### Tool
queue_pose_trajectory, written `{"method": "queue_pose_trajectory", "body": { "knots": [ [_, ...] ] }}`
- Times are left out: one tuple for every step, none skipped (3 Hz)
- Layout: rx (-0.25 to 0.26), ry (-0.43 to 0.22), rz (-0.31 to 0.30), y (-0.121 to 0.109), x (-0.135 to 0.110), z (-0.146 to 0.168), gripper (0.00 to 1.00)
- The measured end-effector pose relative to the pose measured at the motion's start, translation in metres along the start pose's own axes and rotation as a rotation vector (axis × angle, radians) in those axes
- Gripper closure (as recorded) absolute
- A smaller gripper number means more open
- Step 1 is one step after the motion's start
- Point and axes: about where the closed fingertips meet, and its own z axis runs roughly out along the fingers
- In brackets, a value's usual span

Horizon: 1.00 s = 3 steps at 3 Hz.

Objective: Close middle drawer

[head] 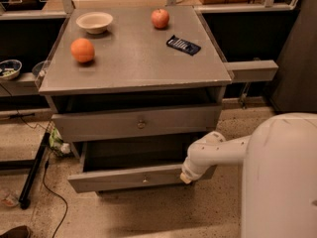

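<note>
grey worktop (133,58): middle drawer (119,179) open below front edge, front running left-right; gripper (186,176) at the front's right end, below the front right corner; it is shut.

Open floor (148,214) lies before the pulled-out middle drawer (119,179) (end effector (186,177) at its right end).
</note>
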Motion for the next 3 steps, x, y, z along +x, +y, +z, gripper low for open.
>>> {"method": "queue_pose_trajectory", "body": {
  "knots": [
    [0.003, -0.014, -0.004, -0.003, -0.0107, -0.0008, 1.0],
    [0.003, -0.015, -0.005, -0.003, -0.008, -0.0017, 1.0],
    [0.006, -0.026, -0.008, -0.0048, -0.0137, -0.0027, 1.0]
  ]
}}
